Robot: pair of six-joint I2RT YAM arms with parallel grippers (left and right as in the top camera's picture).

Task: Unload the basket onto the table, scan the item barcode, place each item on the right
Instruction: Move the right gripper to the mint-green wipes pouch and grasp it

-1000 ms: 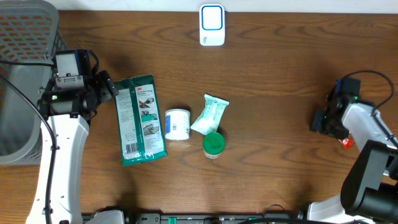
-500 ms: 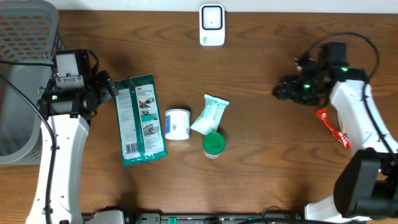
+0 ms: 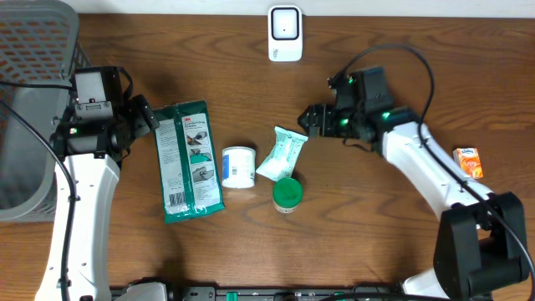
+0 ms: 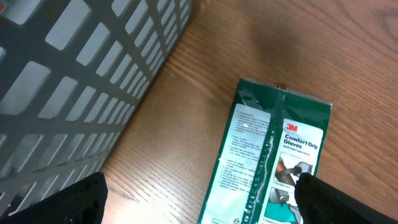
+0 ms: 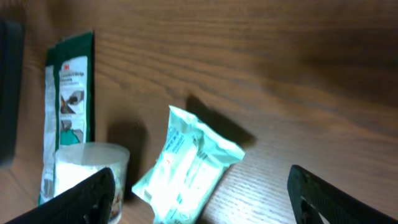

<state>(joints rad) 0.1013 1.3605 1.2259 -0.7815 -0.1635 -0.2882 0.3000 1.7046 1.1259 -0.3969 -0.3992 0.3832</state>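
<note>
While glossy — crinkled mint-green pouch (image 3: 282,154)

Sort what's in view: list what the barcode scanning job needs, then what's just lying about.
Belongs to the job:
- scanner
- mint wipes pack, probably the item to scan, since it lies closest to the open right gripper

Just lying about, for now:
- glove pack
- white tub
- green-capped bottle
- orange packet
- basket
</note>
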